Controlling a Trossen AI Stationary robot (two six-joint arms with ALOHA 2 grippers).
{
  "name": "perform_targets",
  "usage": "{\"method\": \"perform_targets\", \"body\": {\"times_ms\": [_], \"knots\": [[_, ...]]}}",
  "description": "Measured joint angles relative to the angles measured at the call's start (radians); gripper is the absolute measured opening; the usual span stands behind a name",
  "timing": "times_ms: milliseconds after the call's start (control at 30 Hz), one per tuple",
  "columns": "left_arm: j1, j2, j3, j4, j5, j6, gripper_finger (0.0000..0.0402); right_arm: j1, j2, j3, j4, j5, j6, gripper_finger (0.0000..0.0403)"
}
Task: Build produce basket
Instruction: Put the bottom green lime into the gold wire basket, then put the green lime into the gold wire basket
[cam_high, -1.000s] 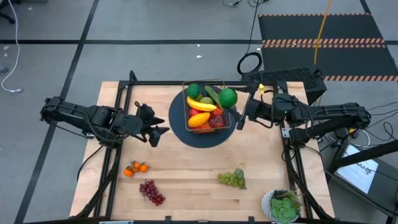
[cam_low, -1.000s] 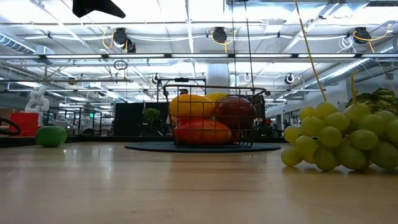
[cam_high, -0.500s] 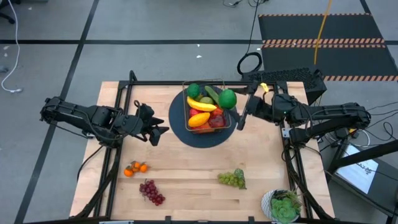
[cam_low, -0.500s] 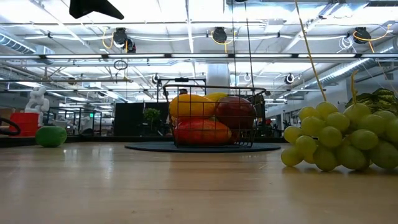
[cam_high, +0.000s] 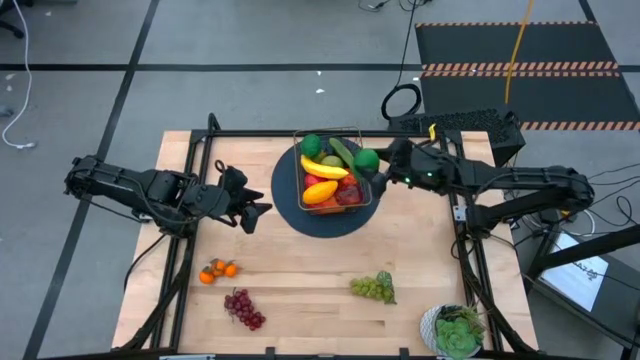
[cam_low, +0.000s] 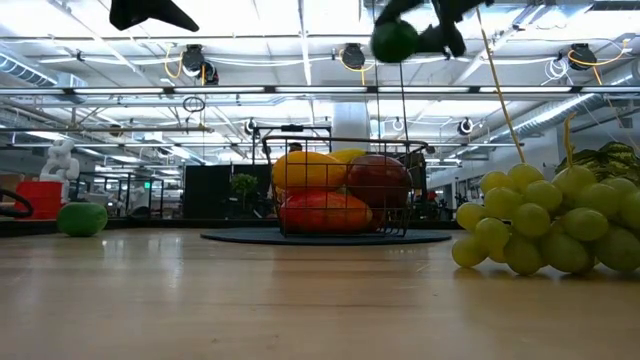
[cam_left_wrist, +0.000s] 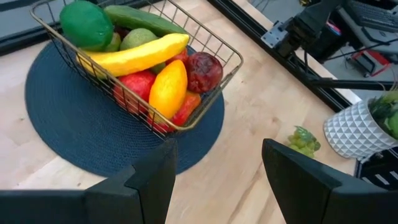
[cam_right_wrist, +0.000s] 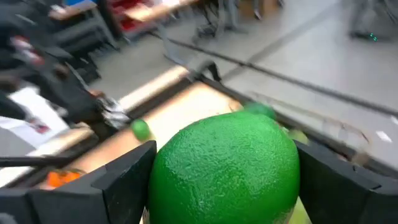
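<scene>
Wooden worktop (cam_high: 300, 265) carries the basket (cam_high: 335, 170) on a round blue mat (cam_high: 300, 215), central for both arms. My right tool (cam_high: 385, 166) grips a lime (cam_right_wrist: 225, 168) at full width beside the rim, high enough, I judge, to clear the wire. My left tool (cam_high: 250, 213) waits open, empty, nearby.

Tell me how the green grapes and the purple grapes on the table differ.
The green grapes are pale green and lie toward the right gripper's side; the purple grapes are dark reddish-purple and lie toward the left, near the oranges. The green grapes lie nearer the potted plant. Both bunches lie on the bare wood, outside the basket.
</scene>
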Motion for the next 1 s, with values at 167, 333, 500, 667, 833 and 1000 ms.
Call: {"method": "perform_targets", "body": {"times_ms": [167,333,500,667,833,1000], "knots": [[0.006,0.0,0.0,-0.011,-0.034,0.012,0.0234,-0.045,0.072,0.0,-0.067,-0.053,0.086,0.0329],[0.035,0.0,0.0,-0.041,-0.04,0.067,0.0235,-0.071,0.167,0.0,-0.049,-0.132,0.125,0.0329],[0.076,0.0,0.0,-0.071,-0.037,0.084,0.0235,-0.09,0.237,0.0,-0.059,-0.131,0.208,0.0334],[0.128,0.0,0.0,-0.169,-0.003,0.026,0.0235,-0.11,0.277,0.0,-0.059,-0.169,0.272,0.0365],[0.173,0.0,0.0,-0.293,0.071,0.044,0.0242,-0.117,0.286,0.0,-0.05,-0.179,0.287,0.0396],[0.222,0.0,0.0,-0.438,0.12,0.059,0.0272,-0.118,0.248,0.0,-0.004,-0.179,0.308,0.0392]]}}
